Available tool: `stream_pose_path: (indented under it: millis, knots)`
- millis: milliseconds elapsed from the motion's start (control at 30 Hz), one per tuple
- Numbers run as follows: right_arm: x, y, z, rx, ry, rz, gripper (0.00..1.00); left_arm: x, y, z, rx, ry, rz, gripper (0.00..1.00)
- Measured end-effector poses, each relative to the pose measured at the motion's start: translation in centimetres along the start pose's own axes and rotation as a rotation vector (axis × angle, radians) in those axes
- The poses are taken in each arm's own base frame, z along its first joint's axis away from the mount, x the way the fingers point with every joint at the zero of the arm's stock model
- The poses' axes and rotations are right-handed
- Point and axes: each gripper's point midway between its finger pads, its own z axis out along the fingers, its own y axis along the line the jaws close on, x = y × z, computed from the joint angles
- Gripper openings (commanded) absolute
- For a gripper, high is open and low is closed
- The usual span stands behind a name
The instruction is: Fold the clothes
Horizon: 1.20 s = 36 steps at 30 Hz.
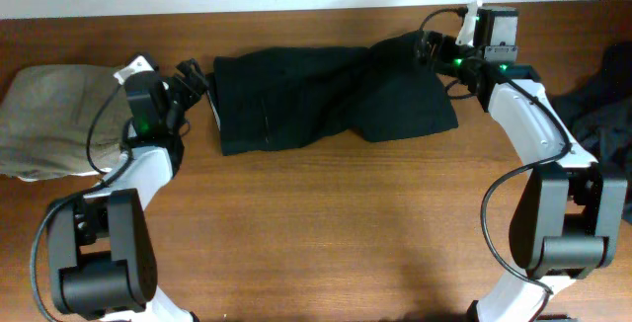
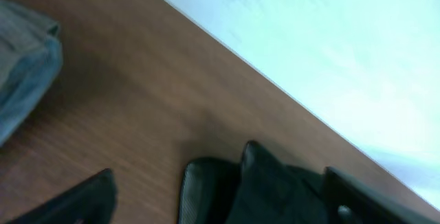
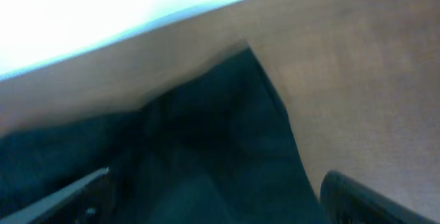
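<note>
My left claw (image 2: 220, 207) is spread wide. Its fingers (image 2: 75, 200) sit far apart at the btm of the wrist view, w/ a dark fold of the black garment (image 1: 326, 100) rising btwn them, not pinched. Can't tell if either pad touches the cloth. From overhead this claw is just beside the garment's left edge, where a thin pale strip of lining (image 1: 212, 110) shows. My right claw (image 3: 213, 210) is also spread, jaws apart, black fabric filling the space btwn and ahead of them. It hangs over the garment's far right corner, and that corner comes to a point on the wood in the wrist view. The garment lies rumpled and roughly oblong across the far middle of the table (image 1: 326, 233), long side running left to right, close to the back edge by the white wall (image 2: 330, 38). A khaki cloth (image 1: 54, 115) lies folded at the left end, apart from the black one. A dark heap (image 1: 604, 85) sits at the right edge, partly out of frame.
</note>
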Motion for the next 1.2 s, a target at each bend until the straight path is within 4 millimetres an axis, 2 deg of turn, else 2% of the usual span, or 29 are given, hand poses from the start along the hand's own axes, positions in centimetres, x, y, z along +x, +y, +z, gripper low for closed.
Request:
stream_pose_path:
  millis: [67, 133, 233, 333, 433, 533, 567, 633, 700, 733, 767, 800, 833, 900, 933, 967, 1000, 1067, 1100, 1133, 1167, 1200]
  knots:
    - [2.5, -2.1, -0.3, 0.053, 0.108, 0.045, 0.99, 1.2, 0.3, -0.1, 0.015, 0.091, -0.014, 0.99]
    - [3.9, -4.0, -0.9, 0.096, 0.172, 0.086, 0.99, 4.9, 0.5, -0.6, 0.011, 0.251, -0.019, 0.99]
    - [5.7, -6.1, -1.9, 0.143, 0.251, 0.132, 0.99, 8.6, -0.2, -1.5, 0.014, 0.387, 0.018, 0.99]
    - [7.2, -6.4, -2.4, 0.156, 0.317, 0.129, 0.99, 9.5, -1.1, -1.2, 0.038, 0.398, 0.043, 0.99]
    - [8.3, -6.5, -2.8, 0.165, 0.362, 0.134, 0.99, 12.1, 0.5, 0.4, 0.026, 0.443, 0.047, 0.99]
    - [8.8, -6.5, -3.0, 0.169, 0.381, 0.137, 0.99, 12.1, -0.4, 1.4, 0.08, 0.438, 0.042, 0.99]
    - [8.9, -6.5, -3.0, 0.17, 0.385, 0.138, 0.99, 12.2, -0.8, 1.6, 0.106, 0.438, 0.036, 0.89]
    - [8.9, -6.5, -3.0, 0.17, 0.386, 0.138, 0.99, 12.5, -1.4, 1.7, 0.14, 0.448, 0.03, 0.5]
    - [9.0, -6.5, -3.1, 0.172, 0.393, 0.14, 0.99, 14.1, -1.8, 1.6, 0.155, 0.494, 0.023, 0.0]
    - [9.1, -6.6, -3.1, 0.173, 0.396, 0.14, 0.99, 15.4, -2.2, 1.4, 0.165, 0.529, 0.023, 0.0]
    - [9.2, -6.6, -3.1, 0.173, 0.398, 0.141, 0.99, 15.8, -2.3, 1.3, 0.17, 0.542, 0.021, 0.0]
    - [9.2, -6.6, -3.2, 0.174, 0.402, 0.142, 0.94, 16.1, -2.6, 1.2, 0.18, 0.554, 0.016, 0.01]
    - [9.3, -6.6, -3.2, 0.174, 0.405, 0.142, 0.79, 16.3, -2.8, 1.0, 0.192, 0.564, 0.013, 0.0]
    - [9.5, -6.6, -3.3, 0.168, 0.414, 0.107, 0.58, 17.3, -2.7, 0.2, 0.2, 0.636, -0.019, 0.0]
    - [9.8, -6.6, -3.4, 0.165, 0.431, 0.082, 0.36, 18.0, -2.3, -0.7, 0.184, 0.694, -0.04, 0.0]
    - [9.9, -6.6, -3.5, 0.163, 0.44, 0.072, 0.09, 18.5, -2.0, -2.2, 0.162, 0.763, -0.052, 0.0]
    - [10.3, -6.1, -4.0, 0.132, 0.475, 0.022, 0.04, 19.0, -1.6, -4.1, 0.133, 0.835, -0.051, 0.0]
    - [9.1, -4.5, -4.7, 0.062, 0.477, -0.027, 0.04, 19.6, -1.1, -8.6, 0.087, 0.959, -0.023, 0.0]
    - [7.7, -2.7, -5.0, -0.006, 0.449, -0.079, 0.04, 18.5, -1.8, -11.1, 0.102, 0.973, 0.018, 0.0]
    - [7.2, -1.4, -5.1, -0.049, 0.436, -0.106, 0.04, 17.5, -2.5, -12.3, 0.123, 0.957, 0.048, 0.0]
    - [7.2, 0.0, -5.1, -0.089, 0.435, -0.137, 0.04, 16.3, -3.3, -13.5, 0.144, 0.933, 0.074, 0.0]
    - [8.3, 2.3, -5.2, -0.145, 0.465, -0.18, 0.04, 14.5, -4.4, -15.0, 0.177, 0.888, 0.108, 0.0]
